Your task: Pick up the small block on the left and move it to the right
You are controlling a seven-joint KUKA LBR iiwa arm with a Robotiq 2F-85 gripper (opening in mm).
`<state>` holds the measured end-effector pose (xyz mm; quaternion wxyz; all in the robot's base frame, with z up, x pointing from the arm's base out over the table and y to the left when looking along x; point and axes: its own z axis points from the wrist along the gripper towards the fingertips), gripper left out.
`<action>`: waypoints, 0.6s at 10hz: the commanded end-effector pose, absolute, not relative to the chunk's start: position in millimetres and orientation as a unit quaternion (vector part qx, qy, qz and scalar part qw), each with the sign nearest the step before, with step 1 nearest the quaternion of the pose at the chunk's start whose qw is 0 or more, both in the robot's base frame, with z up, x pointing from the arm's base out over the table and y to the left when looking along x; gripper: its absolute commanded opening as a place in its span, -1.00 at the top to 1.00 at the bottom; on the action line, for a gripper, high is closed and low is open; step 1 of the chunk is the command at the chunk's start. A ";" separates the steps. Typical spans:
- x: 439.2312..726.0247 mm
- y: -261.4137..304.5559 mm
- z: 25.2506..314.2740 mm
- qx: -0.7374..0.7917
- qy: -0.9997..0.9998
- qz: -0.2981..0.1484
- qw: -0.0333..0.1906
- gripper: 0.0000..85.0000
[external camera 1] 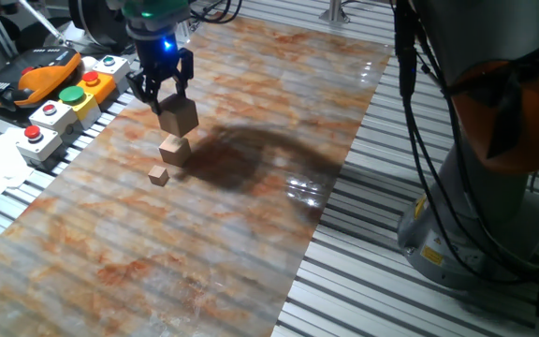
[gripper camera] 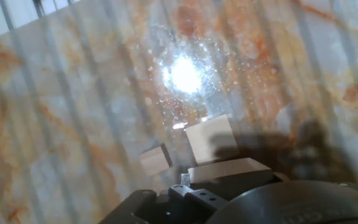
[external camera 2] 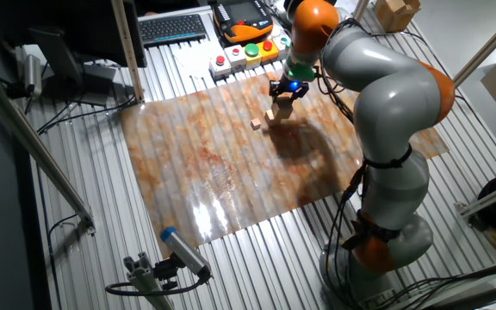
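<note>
Hand view, hand (external camera 1: 162,94) pinching large block (external camera 1: 180,116), medium cube (external camera 1: 174,150) and tiny cube (external camera 1: 159,175) close below.

No text, brand, number or sign can be read in any of the three views. The yellow label (external camera 1: 431,251) on the robot base (external camera 1: 466,245) carries marks too small to make out, and the coloured buttons on the button box (external camera 1: 64,105) bear no legible lettering.

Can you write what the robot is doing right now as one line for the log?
pincer: shut on large block | block: lifted | medium cube, tiny cube: on table
</note>
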<state>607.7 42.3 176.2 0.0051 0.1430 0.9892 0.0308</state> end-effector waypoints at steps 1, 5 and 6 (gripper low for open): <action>607.7 42.1 176.7 0.159 0.987 0.037 0.007 1.00; 607.7 42.1 176.7 0.156 0.985 0.071 -0.016 1.00; 607.7 42.1 176.7 0.158 0.985 0.069 -0.014 1.00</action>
